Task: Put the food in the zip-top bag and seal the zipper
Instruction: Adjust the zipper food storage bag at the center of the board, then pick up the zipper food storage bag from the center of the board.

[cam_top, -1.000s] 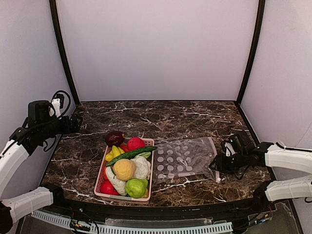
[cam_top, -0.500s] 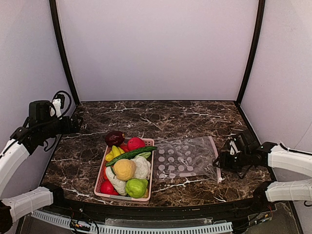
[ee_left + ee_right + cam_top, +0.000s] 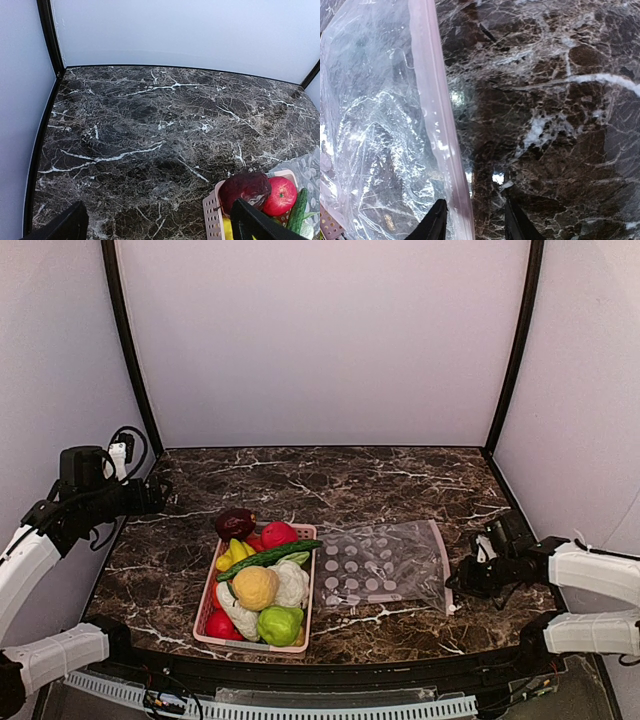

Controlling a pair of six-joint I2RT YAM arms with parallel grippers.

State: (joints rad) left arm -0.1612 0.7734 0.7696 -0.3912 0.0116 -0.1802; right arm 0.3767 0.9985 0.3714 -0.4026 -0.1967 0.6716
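Right gripper point(image 3: 474, 211) narrower, astride zipper point(image 3: 431, 100)

No legible text, no labels, no numbers

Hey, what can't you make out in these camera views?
- Top view: whatever lies under the top food in the pink basket is buried.
- Top view: zipper too small to tell if sealed; right wrist view cuts it off.
- Right wrist view: right gripper cropped by the bottom edge; contact with the zipper unclear.
- Left wrist view: pink basket cut off at the corner.
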